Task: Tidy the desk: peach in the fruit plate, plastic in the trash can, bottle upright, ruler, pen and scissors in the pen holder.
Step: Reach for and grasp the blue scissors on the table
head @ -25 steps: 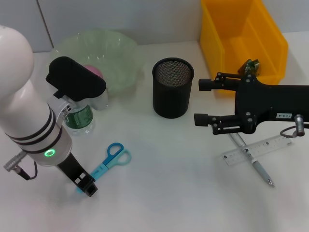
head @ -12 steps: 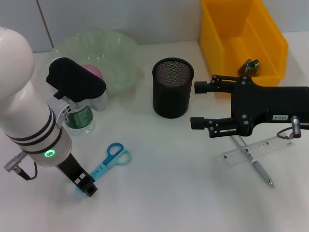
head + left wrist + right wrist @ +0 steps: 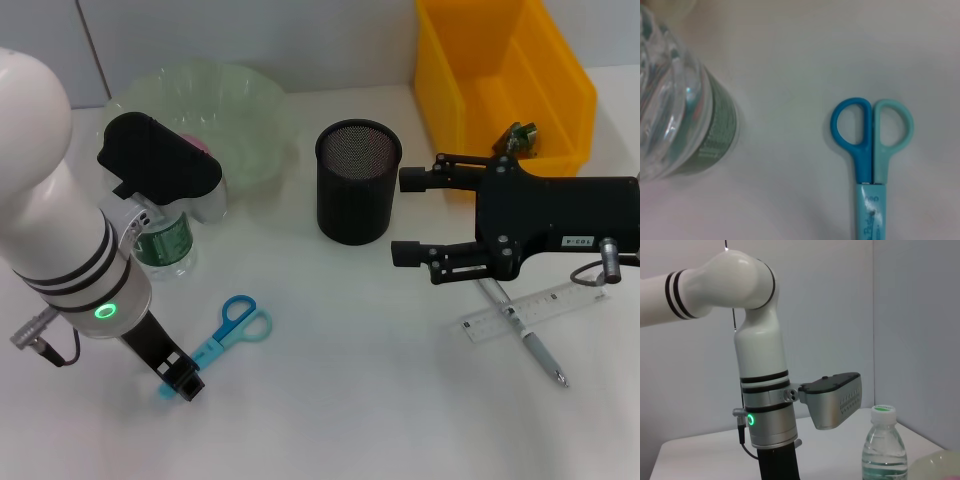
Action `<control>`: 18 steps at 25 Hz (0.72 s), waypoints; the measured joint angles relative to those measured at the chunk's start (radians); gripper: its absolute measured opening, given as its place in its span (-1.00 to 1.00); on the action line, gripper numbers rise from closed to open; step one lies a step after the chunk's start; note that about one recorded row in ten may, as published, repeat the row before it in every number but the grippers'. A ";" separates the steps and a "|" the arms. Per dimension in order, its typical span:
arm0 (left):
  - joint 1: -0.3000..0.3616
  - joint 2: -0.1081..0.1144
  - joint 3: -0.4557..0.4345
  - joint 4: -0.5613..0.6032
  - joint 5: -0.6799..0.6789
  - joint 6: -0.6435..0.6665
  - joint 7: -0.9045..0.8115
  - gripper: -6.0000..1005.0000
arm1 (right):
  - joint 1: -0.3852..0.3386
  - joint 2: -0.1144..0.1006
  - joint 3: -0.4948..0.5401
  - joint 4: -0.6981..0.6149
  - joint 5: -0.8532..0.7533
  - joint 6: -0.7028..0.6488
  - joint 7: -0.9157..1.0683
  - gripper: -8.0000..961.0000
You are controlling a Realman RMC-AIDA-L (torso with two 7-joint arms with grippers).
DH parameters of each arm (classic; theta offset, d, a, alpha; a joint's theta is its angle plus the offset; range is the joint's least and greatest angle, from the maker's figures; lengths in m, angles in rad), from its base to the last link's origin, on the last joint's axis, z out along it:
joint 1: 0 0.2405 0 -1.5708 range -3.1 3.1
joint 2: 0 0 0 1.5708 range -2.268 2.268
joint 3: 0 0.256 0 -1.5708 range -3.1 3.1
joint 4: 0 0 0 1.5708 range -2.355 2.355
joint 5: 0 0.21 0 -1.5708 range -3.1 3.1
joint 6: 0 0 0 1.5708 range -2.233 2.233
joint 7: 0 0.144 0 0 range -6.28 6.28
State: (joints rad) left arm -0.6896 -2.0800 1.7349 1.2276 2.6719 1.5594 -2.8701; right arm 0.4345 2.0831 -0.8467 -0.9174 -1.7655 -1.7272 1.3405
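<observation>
Pink peach (image 3: 203, 147) behind left arm

— What's there besides the clutter to be sorted?

— A white bench (image 3: 350, 400) under everything, plain and matte.

— And behind it?

— A pale grey wall (image 3: 330, 40) along the far edge, with a thin dark vertical seam (image 3: 92, 50) toward the left. The right wrist view shows the same wall meeting a second one at a corner (image 3: 873, 320).

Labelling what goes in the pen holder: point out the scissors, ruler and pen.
scissors (image 3: 872, 145), left wrist view, on the handles.
ruler (image 3: 575, 301), head view, on its bare right half.
pen (image 3: 541, 354), head view, on the barrel near the tip.
</observation>
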 joint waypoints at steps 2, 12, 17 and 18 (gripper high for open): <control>0.000 0.000 0.000 -0.001 -0.002 -0.002 0.000 0.07 | 0.001 0.000 0.000 0.000 0.000 0.000 0.000 0.72; -0.002 0.000 0.000 -0.012 -0.006 -0.014 0.002 0.06 | 0.006 0.000 0.000 -0.002 0.000 -0.001 -0.002 0.72; -0.004 0.000 0.000 -0.013 -0.007 -0.015 0.002 0.06 | 0.007 0.002 0.000 -0.002 0.000 -0.003 -0.002 0.72; -0.004 0.000 0.000 -0.013 -0.007 -0.015 0.002 0.06 | 0.008 0.001 0.000 -0.001 0.000 -0.003 -0.002 0.72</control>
State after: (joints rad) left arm -0.6934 -2.0800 1.7349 1.2149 2.6644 1.5446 -2.8684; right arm 0.4421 2.0846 -0.8468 -0.9188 -1.7655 -1.7300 1.3386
